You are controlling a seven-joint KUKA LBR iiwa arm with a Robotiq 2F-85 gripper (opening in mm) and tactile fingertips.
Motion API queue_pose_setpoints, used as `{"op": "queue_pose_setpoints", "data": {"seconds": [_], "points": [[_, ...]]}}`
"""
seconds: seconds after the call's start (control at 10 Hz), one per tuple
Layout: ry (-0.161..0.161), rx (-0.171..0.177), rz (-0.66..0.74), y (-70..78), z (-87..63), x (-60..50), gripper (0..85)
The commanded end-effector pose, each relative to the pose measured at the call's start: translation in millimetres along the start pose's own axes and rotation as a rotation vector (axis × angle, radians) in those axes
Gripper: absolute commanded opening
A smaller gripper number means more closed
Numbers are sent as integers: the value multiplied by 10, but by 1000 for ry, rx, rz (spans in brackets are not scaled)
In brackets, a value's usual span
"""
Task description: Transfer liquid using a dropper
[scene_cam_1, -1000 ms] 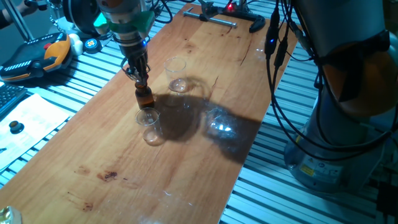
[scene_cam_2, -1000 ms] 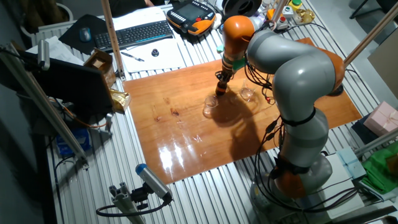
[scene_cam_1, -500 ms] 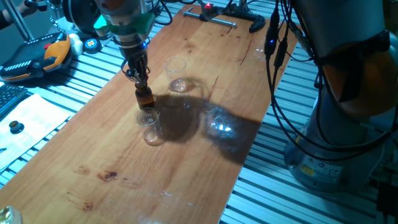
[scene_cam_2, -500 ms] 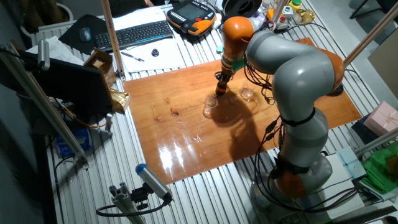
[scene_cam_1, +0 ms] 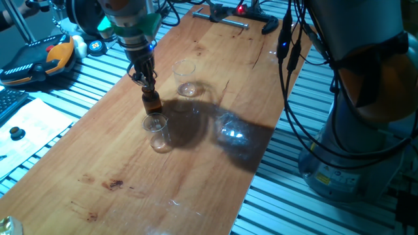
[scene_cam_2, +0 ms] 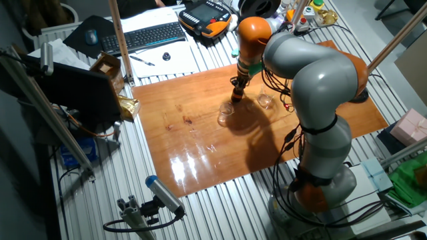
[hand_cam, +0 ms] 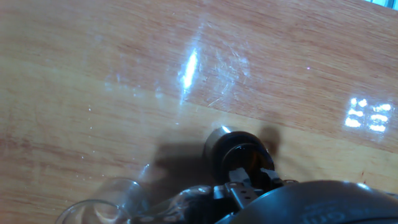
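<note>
On the wooden surface, a small clear beaker is seen left of centre in the frame, nearest the lower edge. Just above it in the frame the amber bottle stands upright, and the tool hangs directly over its mouth, fingers pointing down. In the hand view the open bottle mouth lies at lower centre, right under the fingertips. Whether the tool is spread or pinching something cannot be told. The dropper cannot be made out in any view. A second beaker is seen farther back, to the upper right of the bottle.
</note>
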State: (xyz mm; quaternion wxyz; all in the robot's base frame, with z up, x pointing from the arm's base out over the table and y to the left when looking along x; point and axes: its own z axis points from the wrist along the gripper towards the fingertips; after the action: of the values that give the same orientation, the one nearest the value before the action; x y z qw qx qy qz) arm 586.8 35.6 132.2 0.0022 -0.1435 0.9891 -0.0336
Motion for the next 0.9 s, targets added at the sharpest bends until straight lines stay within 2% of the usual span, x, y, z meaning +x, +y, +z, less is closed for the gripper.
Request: {"op": "queue_pose_setpoints", "data": {"seconds": [0.0,0.5,0.8], "points": [[5,-2,-4,0,-2,-1,173],[25,-7,-13,-2,-41,-6,177],[52,-17,-10,-17,-200,-5,177]]}}
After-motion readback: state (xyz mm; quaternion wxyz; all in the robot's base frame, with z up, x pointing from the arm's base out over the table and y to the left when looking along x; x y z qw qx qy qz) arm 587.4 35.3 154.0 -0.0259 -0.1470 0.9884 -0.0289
